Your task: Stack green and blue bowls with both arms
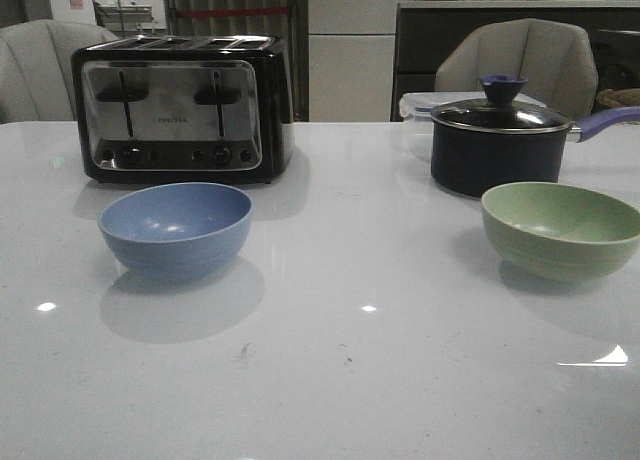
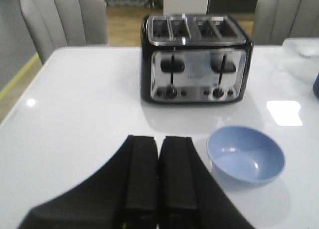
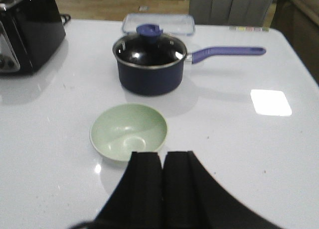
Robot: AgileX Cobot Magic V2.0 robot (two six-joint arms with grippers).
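Observation:
The blue bowl (image 1: 176,226) stands upright and empty on the white table, left of centre, in front of the toaster. The green bowl (image 1: 560,227) stands upright and empty at the right, in front of the saucepan. Neither gripper shows in the front view. In the left wrist view my left gripper (image 2: 159,139) is shut and empty, above the table, with the blue bowl (image 2: 245,154) beside it. In the right wrist view my right gripper (image 3: 163,154) is shut and empty, its tips just short of the green bowl (image 3: 128,131).
A black and chrome toaster (image 1: 180,108) stands at the back left. A dark lidded saucepan (image 1: 498,145) with a blue handle stands at the back right, a clear lidded container (image 3: 158,24) behind it. Chairs stand beyond the table's far edge.

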